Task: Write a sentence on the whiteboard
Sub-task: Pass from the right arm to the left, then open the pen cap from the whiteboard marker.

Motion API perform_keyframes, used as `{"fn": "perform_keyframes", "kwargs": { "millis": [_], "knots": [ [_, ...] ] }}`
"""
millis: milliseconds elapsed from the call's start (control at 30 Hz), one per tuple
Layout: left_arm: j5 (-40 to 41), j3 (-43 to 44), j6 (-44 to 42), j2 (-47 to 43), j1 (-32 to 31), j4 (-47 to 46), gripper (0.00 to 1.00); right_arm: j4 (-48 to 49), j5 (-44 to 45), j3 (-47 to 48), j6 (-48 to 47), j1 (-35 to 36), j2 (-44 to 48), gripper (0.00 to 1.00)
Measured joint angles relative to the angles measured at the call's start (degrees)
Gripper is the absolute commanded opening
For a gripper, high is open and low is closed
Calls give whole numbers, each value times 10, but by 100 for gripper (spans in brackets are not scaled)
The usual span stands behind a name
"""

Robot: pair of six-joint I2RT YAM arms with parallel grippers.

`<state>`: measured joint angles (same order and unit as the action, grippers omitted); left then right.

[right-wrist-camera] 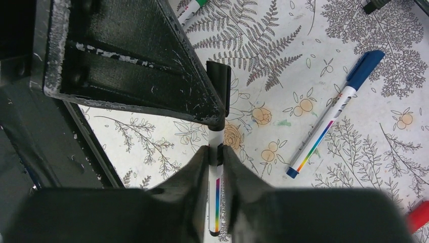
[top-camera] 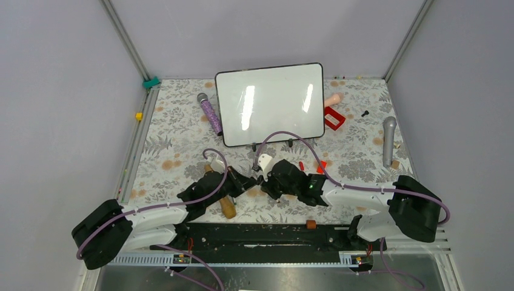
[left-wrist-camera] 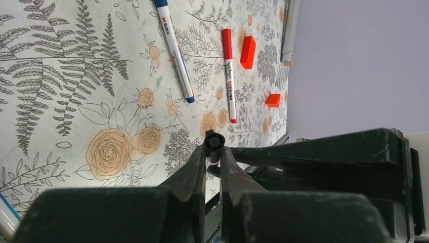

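The floral tablecloth fills the middle of the top view. The whiteboard stands at upper centre of that view, its glossy face catching glare. Below it, at mid-frame, the two arms meet tip to tip. The right gripper is opening its fingers around a white marker with a rainbow stripe. The left gripper has its fingers pinched tight on that marker's black cap. A blue-capped pen lies loose at the right of the right wrist view.
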<state>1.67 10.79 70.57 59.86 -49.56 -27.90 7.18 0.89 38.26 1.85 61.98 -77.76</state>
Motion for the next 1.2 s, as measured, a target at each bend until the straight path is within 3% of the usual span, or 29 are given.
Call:
{"fn": "perform_keyframes", "kwargs": {
  "millis": [167, 267, 400, 533, 767, 900, 1067, 1133, 1200],
  "knots": [
    [13, 4, -2, -19, -1, 15, 0, 21, 6, -30, 11, 1, 33, 87],
    [25, 5, 3, -61, -1, 33, 0, 70, 31, -105, 30, 2, 119, 98],
    [38, 11, 19, -120, -1, 62, 0, 126, 62, -185, 71, 2, 241, 97],
    [44, 15, 64, -172, 0, 83, 0, 146, 80, -181, 122, 2, 281, 94],
    [37, 15, 140, -200, 5, 85, 0, 171, 81, -166, 229, 2, 291, 81],
    [24, 15, 177, -200, 5, 72, 0, 196, 81, -166, 296, 2, 290, 62],
    [9, 15, 205, -189, 5, 50, 0, 212, 81, -155, 357, 2, 278, 48],
    [2, 15, 213, -187, 5, 43, 0, 219, 80, -153, 374, 2, 277, 47],
    [-2, 15, 217, -185, 5, 40, 0, 226, 80, -153, 390, 2, 277, 54]
  ]
}}
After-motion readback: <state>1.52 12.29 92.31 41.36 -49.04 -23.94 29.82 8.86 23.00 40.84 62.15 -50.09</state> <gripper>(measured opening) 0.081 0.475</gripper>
